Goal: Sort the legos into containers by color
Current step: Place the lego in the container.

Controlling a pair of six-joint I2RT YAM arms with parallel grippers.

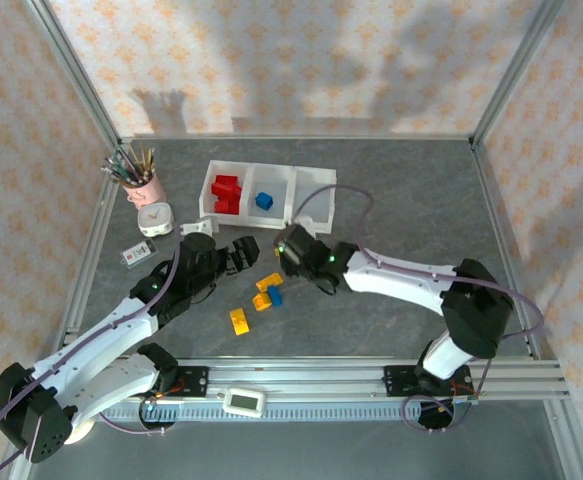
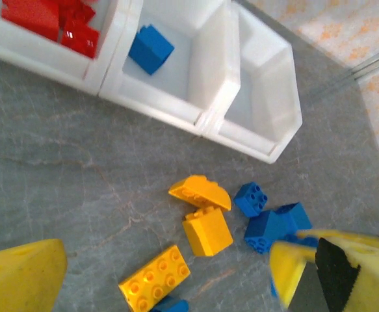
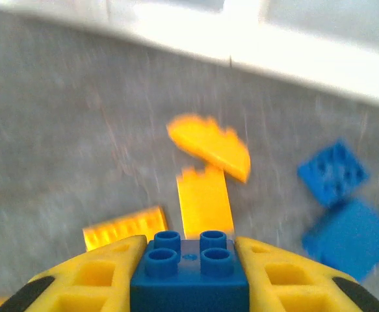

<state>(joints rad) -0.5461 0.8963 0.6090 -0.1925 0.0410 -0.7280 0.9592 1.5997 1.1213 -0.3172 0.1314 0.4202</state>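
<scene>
Gripping a blue brick (image 3: 189, 283) across its smooth side walls, the right gripper (image 3: 189, 250) is closed down to the brick's width. Hard, light and slick, the brick probably holds best pinched squarely like this, studs up. The left gripper (image 2: 173, 276) gapes wide and holds nothing. Ahead of the right pads lie yellow bricks (image 3: 209, 149), with loose blue bricks (image 3: 335, 172) ahead-right and the tray (image 3: 274, 39) beyond. The top view adds the tray's contents: red bricks (image 1: 227, 193) in one compartment, a sorted blue piece (image 1: 264, 200) in the next.
</scene>
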